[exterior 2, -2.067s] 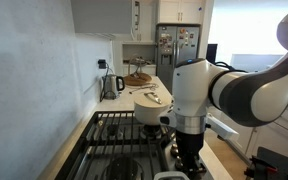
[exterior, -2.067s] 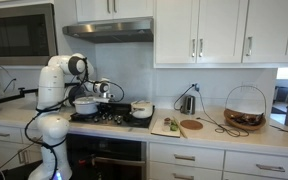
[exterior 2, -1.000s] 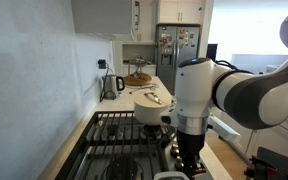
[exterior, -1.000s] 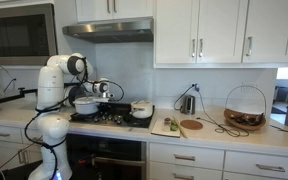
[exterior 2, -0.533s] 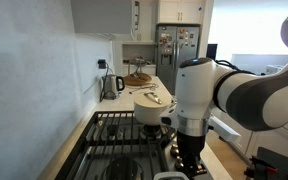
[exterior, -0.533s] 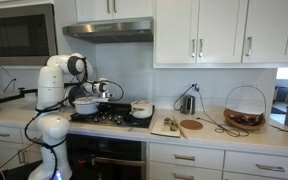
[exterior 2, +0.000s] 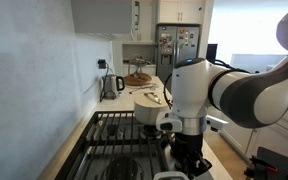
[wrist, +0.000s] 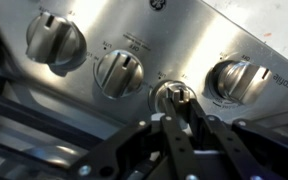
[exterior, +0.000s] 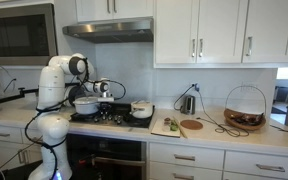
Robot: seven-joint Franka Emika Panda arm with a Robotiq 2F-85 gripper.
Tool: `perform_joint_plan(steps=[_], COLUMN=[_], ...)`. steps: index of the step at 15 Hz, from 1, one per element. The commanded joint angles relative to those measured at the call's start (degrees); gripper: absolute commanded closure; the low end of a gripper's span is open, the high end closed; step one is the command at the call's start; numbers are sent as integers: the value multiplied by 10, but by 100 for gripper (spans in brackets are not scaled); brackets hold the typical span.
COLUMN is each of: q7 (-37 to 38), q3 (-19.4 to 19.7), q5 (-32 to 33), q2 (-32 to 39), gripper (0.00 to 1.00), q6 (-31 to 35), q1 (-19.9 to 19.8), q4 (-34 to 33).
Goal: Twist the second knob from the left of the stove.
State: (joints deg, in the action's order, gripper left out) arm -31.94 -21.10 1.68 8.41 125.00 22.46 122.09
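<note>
The black stove shows in both exterior views (exterior: 112,119) (exterior 2: 119,135), with dark grates. In the wrist view a steel control panel carries several round knobs: one knob (wrist: 54,42), one (wrist: 119,72), one (wrist: 239,80), and a smaller knob (wrist: 174,95) between the last two. My gripper (wrist: 176,112) has both fingers pressed on the sides of that smaller knob. In an exterior view my gripper (exterior 2: 187,160) points down at the stove's front edge, its tips hidden by the wrist.
A white pot (exterior: 141,109) (exterior 2: 152,106) and another pot (exterior: 86,104) stand on the burners. On the counter are a cutting board (exterior: 170,126), a kettle (exterior: 187,103) and a wire basket (exterior: 245,110). A range hood (exterior: 109,30) hangs above.
My wrist and forearm have turned and shifted a little to the left in an exterior view while the gripper stays down at the stove's front edge.
</note>
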Motion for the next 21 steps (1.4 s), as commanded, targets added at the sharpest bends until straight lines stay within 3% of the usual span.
perform_joint_plan(steps=[1, 4, 9, 15, 21], q7=[-121, -214, -292, -417, -485], q3=[-8, -8, -8, -8, -3], q5=[-1, -10, -18, -72, -85], q2=[48, 58, 66, 68, 100], gripper=[95, 95, 95, 95, 95], q6=[-23, -48, -62, -68, -158], q1=[-21, -26, -30, -47, -52], q4=[-32, -49, -60, -54, -99])
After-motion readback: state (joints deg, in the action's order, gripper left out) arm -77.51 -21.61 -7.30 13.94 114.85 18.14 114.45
